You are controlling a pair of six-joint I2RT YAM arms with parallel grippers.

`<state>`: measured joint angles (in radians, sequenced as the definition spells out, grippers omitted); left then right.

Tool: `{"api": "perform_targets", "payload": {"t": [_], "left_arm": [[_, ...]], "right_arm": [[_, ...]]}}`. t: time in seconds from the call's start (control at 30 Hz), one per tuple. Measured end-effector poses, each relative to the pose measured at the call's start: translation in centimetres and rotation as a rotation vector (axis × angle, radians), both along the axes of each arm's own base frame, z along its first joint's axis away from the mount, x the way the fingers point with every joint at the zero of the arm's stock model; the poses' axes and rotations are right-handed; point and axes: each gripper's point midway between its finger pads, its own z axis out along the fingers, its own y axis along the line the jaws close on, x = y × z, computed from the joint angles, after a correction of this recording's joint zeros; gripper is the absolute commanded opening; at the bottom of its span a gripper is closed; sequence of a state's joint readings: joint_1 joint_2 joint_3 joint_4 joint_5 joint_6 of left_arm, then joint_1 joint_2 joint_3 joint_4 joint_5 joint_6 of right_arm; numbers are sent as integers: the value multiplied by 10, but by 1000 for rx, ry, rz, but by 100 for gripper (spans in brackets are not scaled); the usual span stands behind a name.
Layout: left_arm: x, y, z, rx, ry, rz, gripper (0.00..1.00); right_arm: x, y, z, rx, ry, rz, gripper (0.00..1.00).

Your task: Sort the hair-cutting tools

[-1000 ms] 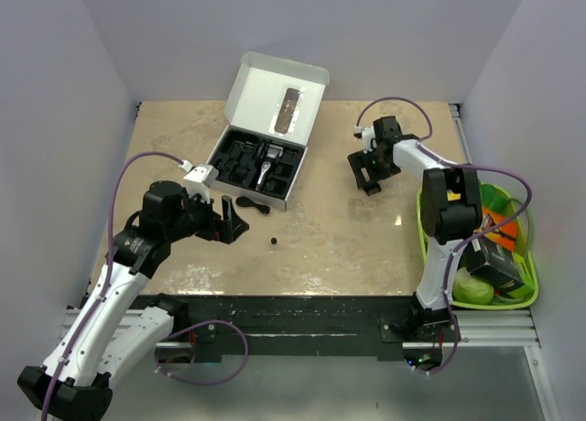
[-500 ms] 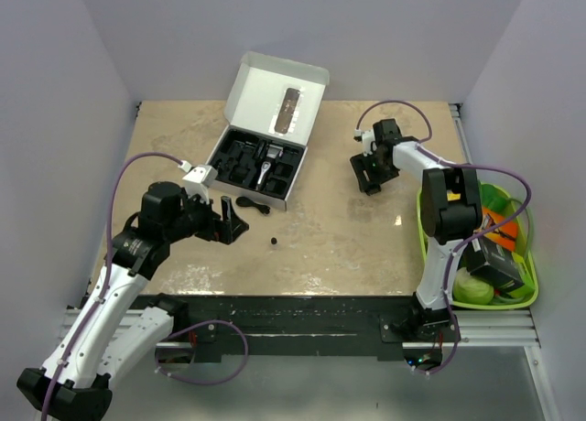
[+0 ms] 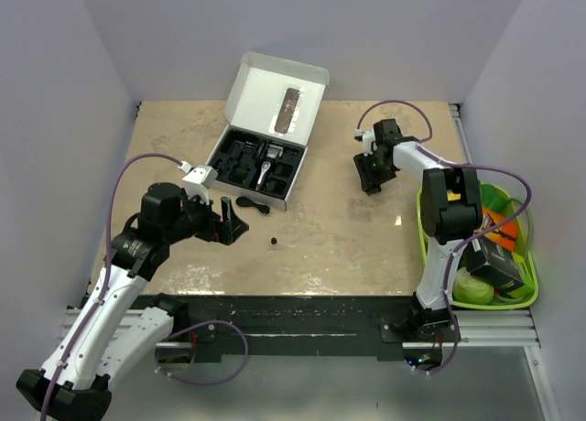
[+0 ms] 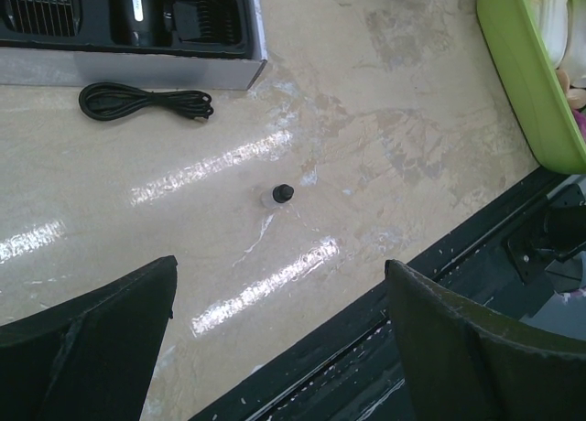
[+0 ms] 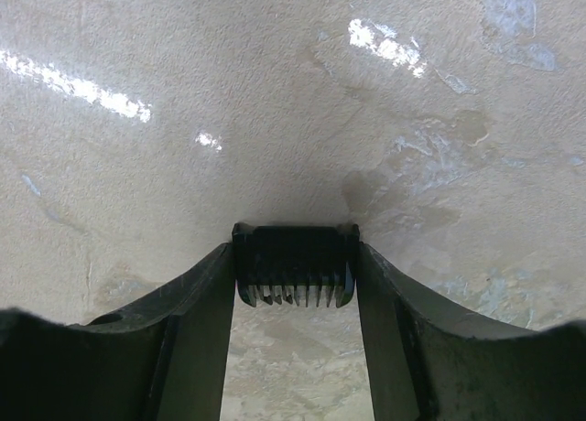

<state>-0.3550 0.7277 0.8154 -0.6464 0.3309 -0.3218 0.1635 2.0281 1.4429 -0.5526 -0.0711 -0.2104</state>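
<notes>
Change vs 1 s ago: R end effector [image 3: 370, 171] is narrowing. Its fingers were spread wide, now they're drawn in. L arm isn't shifting; loose items are lying as before.
R end effector: fingers [image 5: 197, 302] are pinching the black comb guard [image 5: 295, 265] from both sides, teeth pointing toward the cam, low over the counter [image 3: 348, 242] at back right. Can't tell if the guard is touching the surface.
L end effector [image 4: 279, 279]: is hovering spread wide, holding nothing, over the near-left counter.
Loose on counter: coiled cord [image 4: 146, 102] is lying just beside the box front; tiny round bit [image 4: 282, 193] is sitting apart, nearer the L end effector.
Box [image 3: 240, 84]: is standing open w/ lid up; black insert is holding the clipper [image 3: 265, 162] + other black pcs.
Basket [image 3: 424, 229]: lime green, at right edge, is holding toy veg [image 3: 472, 286] + a dark carton [image 3: 494, 261].
</notes>
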Motion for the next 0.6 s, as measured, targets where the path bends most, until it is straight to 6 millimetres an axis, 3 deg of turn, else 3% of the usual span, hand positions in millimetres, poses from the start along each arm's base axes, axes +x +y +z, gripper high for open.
{"api": "perform_targets", "payload": {"t": [0.13,0.23,0.4,0.6], "left_arm": [[1,1,-1,5,1,6,100],[1,3,-3,15,9,17,100],[5,6,-6,40,33,40,100],[14,11,9,60,15,78,100]], "right_arm": [[-3,1,3,1,2,-5,41],[-6,4,17,3,-14,2,41],[-3,31,77,15,-135,61,42],[10,103,162,65,-335,212,42]]}}
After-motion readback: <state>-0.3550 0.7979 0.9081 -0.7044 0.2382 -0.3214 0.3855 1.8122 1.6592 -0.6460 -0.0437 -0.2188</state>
